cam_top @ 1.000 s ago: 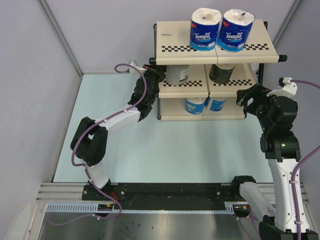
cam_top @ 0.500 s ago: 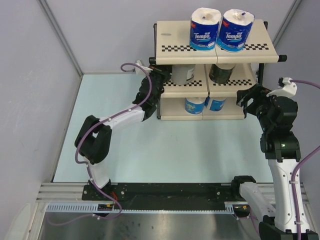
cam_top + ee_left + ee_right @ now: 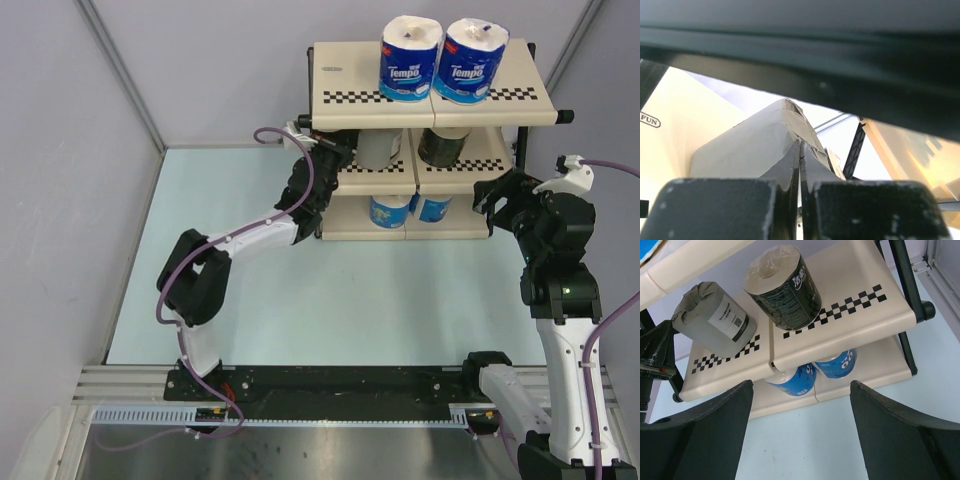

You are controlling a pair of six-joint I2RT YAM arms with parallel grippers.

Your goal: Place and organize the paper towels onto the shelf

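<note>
Pale blue tabletop [image 3: 300, 300]; shelf [image 3: 350, 75] at far side; two Tempo rolls [image 3: 411, 60] on top tier, grey roll [image 3: 715, 315] and dark roll [image 3: 785, 287] on middle, two blue rolls [image 3: 795, 382] on bottom; left gripper [image 3: 800, 150] pinched shut, empty, tips at grey roll; right gripper [image 3: 495, 205] spread wide, empty, beside shelf's right end.

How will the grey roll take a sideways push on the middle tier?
The grey roll stands on end on the middle tier of the shelf, so it will probably slide, not roll. Short and fat: unlikely to tip. Soft paper, likely light; a narrow push may dent it.
</note>
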